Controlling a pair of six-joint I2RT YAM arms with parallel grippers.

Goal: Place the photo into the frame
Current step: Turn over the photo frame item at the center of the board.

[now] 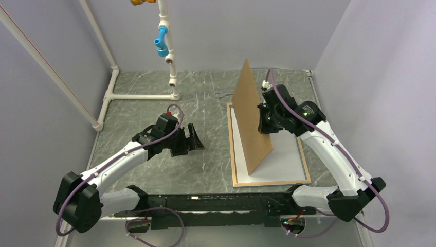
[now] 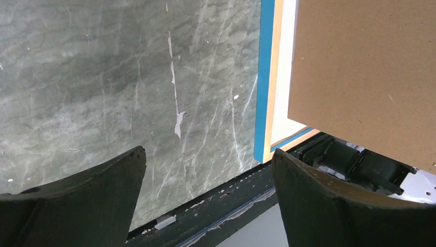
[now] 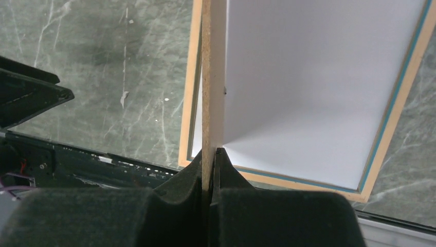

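The frame (image 1: pixel 267 182) lies flat on the table at the right, tan wood back up, its blue edge showing in the left wrist view (image 2: pixel 264 77). Inside it lies the photo (image 1: pixel 288 159), plain white reverse up; it also shows in the right wrist view (image 3: pixel 308 92). My right gripper (image 1: pixel 267 121) is shut on the right edge of a brown backing board (image 1: pixel 252 123), which stands steeply tilted on edge over the frame's left half; the board's edge (image 3: pixel 207 77) sits between the jaws of that gripper (image 3: pixel 210 154). My left gripper (image 1: pixel 193 140) is open and empty over the table, left of the frame (image 2: pixel 208 154).
A white pipe stand (image 1: pixel 169 62) with a blue fitting stands at the back left. Grey walls close in the table on three sides. The black base rail (image 1: pixel 205 203) runs along the near edge.
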